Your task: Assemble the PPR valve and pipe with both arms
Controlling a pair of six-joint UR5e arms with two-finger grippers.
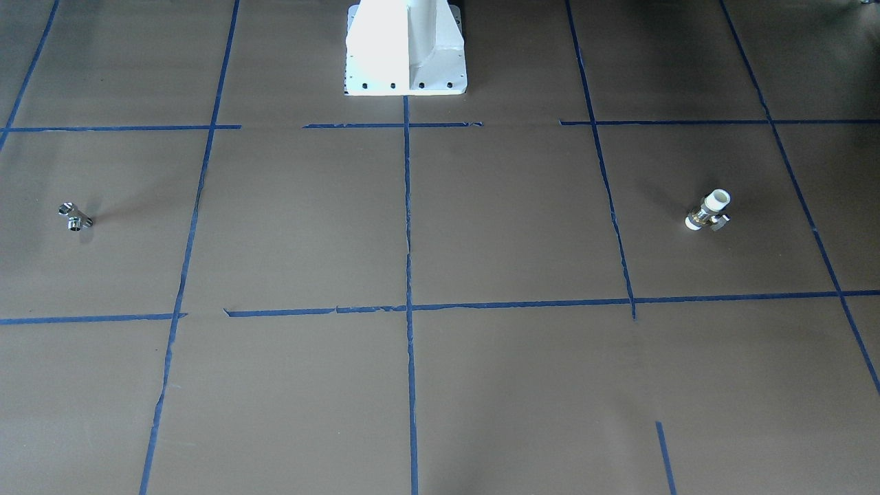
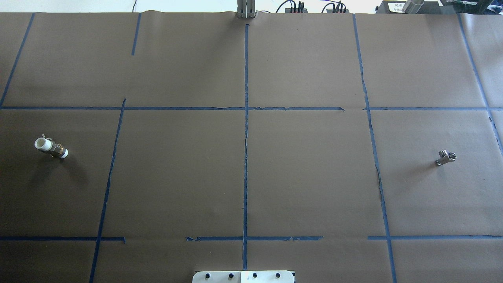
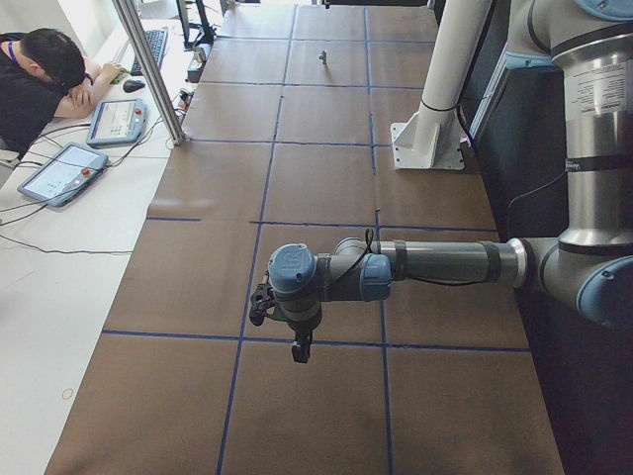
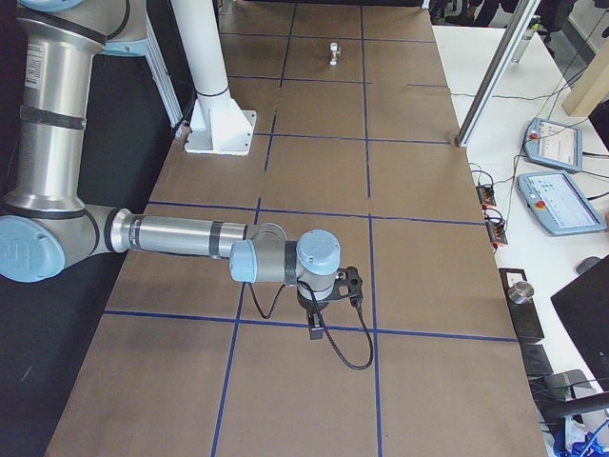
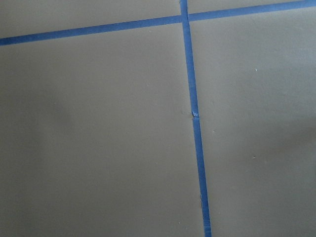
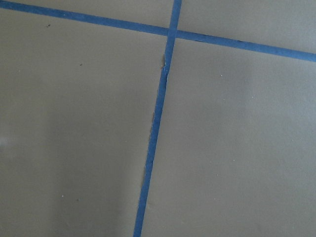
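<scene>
The PPR valve (image 1: 708, 211), with white ends and a brass middle, lies on the brown paper on the robot's left; it also shows in the overhead view (image 2: 51, 147) and, far off, in the exterior right view (image 4: 333, 50). The pipe (image 1: 74, 217), a small chrome branched fitting, lies on the robot's right, also in the overhead view (image 2: 445, 157) and far off in the exterior left view (image 3: 322, 57). My left gripper (image 3: 300, 353) and right gripper (image 4: 314, 332) point down over the table ends, seen only in the side views. I cannot tell whether they are open or shut.
The white pedestal base (image 1: 405, 55) stands at the robot's edge of the table, also in the overhead view (image 2: 243, 277). Blue tape lines (image 2: 246, 157) form a grid. A metal post (image 3: 148, 69) and a seated operator (image 3: 45, 79) are at the far side.
</scene>
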